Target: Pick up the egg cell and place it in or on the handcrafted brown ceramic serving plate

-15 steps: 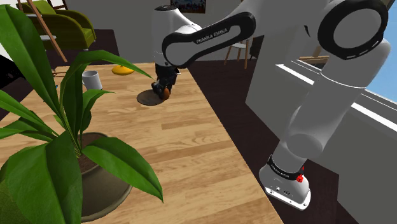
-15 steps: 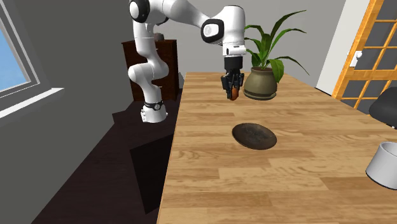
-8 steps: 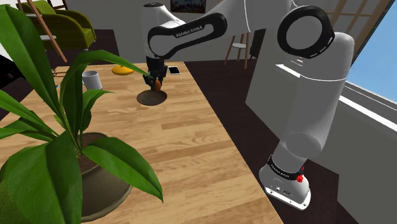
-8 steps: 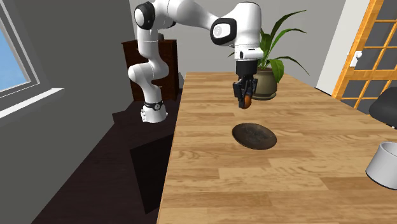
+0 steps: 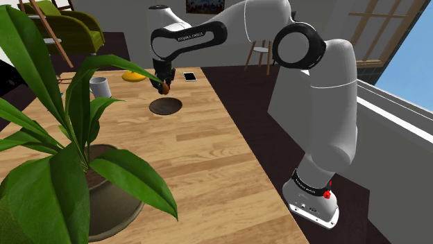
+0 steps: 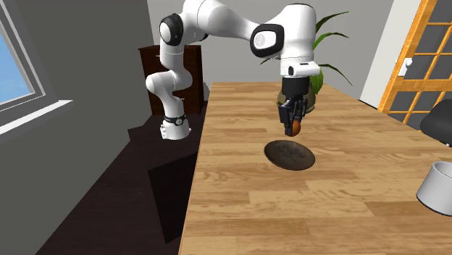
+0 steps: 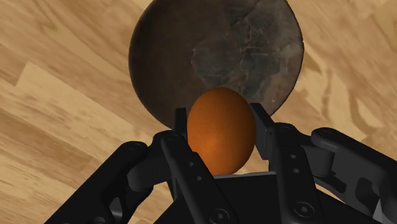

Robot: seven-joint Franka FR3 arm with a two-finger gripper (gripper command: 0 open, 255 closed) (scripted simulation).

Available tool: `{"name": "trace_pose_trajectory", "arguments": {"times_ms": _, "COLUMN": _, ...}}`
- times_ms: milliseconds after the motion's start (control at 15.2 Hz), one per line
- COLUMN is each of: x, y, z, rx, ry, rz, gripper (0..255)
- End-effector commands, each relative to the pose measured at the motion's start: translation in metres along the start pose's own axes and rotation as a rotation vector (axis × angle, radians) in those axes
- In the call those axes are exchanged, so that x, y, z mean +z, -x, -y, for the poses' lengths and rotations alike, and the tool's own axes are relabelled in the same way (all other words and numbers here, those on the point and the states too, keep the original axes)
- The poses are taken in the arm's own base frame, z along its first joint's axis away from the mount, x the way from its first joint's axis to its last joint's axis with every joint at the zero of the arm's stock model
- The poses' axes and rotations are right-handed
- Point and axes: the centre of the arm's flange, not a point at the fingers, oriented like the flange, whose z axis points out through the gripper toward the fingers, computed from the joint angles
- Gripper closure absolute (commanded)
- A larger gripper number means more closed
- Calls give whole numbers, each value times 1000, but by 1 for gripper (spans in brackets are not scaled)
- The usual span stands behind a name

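An orange-brown egg is clasped between my black fingers, and my gripper is shut on it. Directly beyond the egg lies the round dark brown plate, flat on the wooden table. In the second exterior view my gripper hangs with the egg a short way above the plate. In the shoulder view the egg is held just above the plate near the table's far end.
A large potted plant stands at the shoulder view's near left. A white cup, a yellow object and a small dark tablet lie at the far end. A white bowl sits at the second exterior view's right edge.
My gripper has carried the egg along the table away from the plant, from beside the plate to a spot over it.
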Motion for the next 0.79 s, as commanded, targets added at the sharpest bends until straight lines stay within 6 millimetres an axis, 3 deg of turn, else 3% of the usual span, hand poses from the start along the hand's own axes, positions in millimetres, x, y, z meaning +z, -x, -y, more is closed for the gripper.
{"name": "trace_pose_trajectory", "arguments": {"times_ms": 0, "x": 10, "y": 2, "z": 0, "rx": 0, "ry": 0, "rz": 0, "gripper": 255}}
{"name": "trace_pose_trajectory", "arguments": {"times_ms": 594, "x": 59, "y": 9, "z": 4, "rx": 0, "ry": 0, "rz": 0, "gripper": 255}}
{"name": "trace_pose_trajectory", "arguments": {"times_ms": 726, "x": 59, "y": 9, "z": 4, "rx": 0, "ry": 0, "rz": 0, "gripper": 255}}
